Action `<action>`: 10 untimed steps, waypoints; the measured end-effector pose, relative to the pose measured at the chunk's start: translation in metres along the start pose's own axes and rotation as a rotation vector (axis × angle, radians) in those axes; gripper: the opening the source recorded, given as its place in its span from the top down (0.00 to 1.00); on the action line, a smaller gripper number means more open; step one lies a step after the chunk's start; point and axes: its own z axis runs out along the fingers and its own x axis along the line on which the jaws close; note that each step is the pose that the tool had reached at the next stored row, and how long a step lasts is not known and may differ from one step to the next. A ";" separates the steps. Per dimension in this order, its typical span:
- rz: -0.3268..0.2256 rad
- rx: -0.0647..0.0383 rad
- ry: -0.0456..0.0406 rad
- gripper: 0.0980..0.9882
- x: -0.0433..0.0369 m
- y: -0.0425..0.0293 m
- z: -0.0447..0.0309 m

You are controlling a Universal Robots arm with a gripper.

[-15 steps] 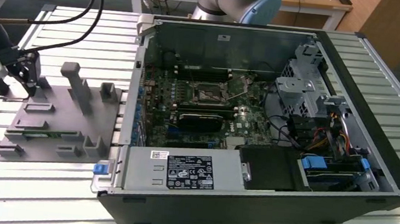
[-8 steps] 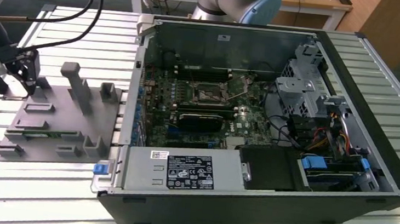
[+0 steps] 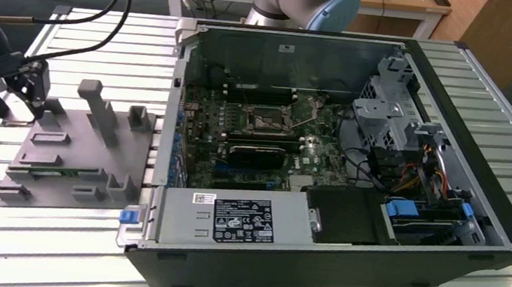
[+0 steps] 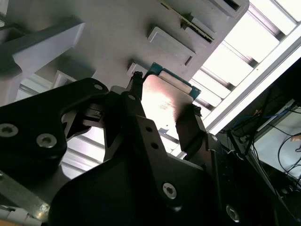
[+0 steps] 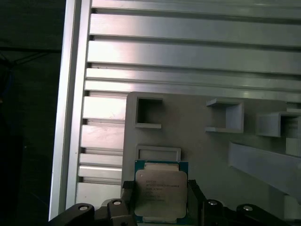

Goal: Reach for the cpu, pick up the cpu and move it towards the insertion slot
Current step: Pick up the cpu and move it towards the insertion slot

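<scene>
The cpu point(image 5: 161, 190), a flat square chip with a silvery top on a green board, lies between my two black fingers point(image 5: 195, 195) in both wrist views. My gripper point(image 5: 161, 200) has a finger against each of two opposite edges of the chip, shut on it. In the second wrist view the cpu point(image 4: 167, 101) sits low over the grey fixture plate, and I cannot tell whether it is lifted. In the exterior view my gripper point(image 3: 16, 112) stands at the far left, over the plate's corner. The insertion slot point(image 3: 266, 118) is inside the open computer case, well to the exterior view's right.
The grey fixture plate point(image 3: 66, 160) carries upright blocks point(image 3: 99, 111) and small frames beside my gripper. The open computer case point(image 3: 330, 158) has a raised side wall point(image 3: 177, 108) between the plate and the motherboard. A black rectangular module point(image 3: 255, 156) lies below the slot. Slatted aluminium table point(image 3: 1, 246) underneath.
</scene>
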 end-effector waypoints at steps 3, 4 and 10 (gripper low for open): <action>0.000 0.000 0.0001 0.51 0.0000 0.0008 -0.0018; 0.000 0.000 0.0000 0.51 0.0000 0.0012 -0.0023; 0.000 0.000 0.0000 0.51 0.0000 0.0027 -0.0096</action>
